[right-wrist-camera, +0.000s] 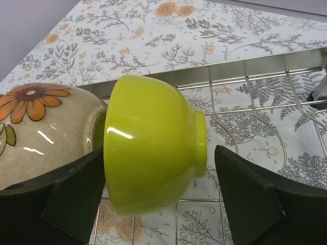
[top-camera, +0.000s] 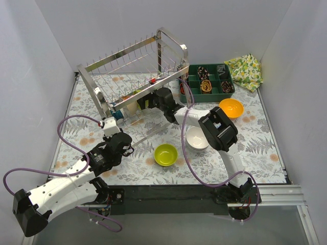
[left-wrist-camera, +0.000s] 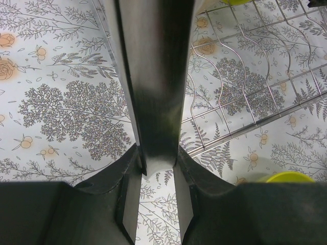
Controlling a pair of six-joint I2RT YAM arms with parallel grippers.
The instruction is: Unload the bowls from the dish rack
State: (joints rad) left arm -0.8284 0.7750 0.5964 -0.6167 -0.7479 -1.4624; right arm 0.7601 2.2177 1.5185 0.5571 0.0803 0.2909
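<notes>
The steel wire dish rack [top-camera: 135, 66] stands at the back left. A lime green bowl [right-wrist-camera: 148, 143] stands on edge on the rack's lower tier, against a beige bowl with an orange flower [right-wrist-camera: 41, 127]. My right gripper [right-wrist-camera: 159, 153] is open around the lime bowl: the left finger is at its rim, the right finger clear of its foot. In the top view the right gripper [top-camera: 153, 99] reaches into the lower tier. My left gripper [left-wrist-camera: 157, 171] is shut on the rack's flat steel corner post [left-wrist-camera: 153, 92], at the front left [top-camera: 110, 122].
On the table stand another lime green bowl [top-camera: 166, 154], a white bowl [top-camera: 196, 138] and an orange bowl [top-camera: 231, 108]. A dark green compartment tray [top-camera: 207, 81] and a patterned cloth [top-camera: 245, 71] lie at the back right. Grey walls close three sides.
</notes>
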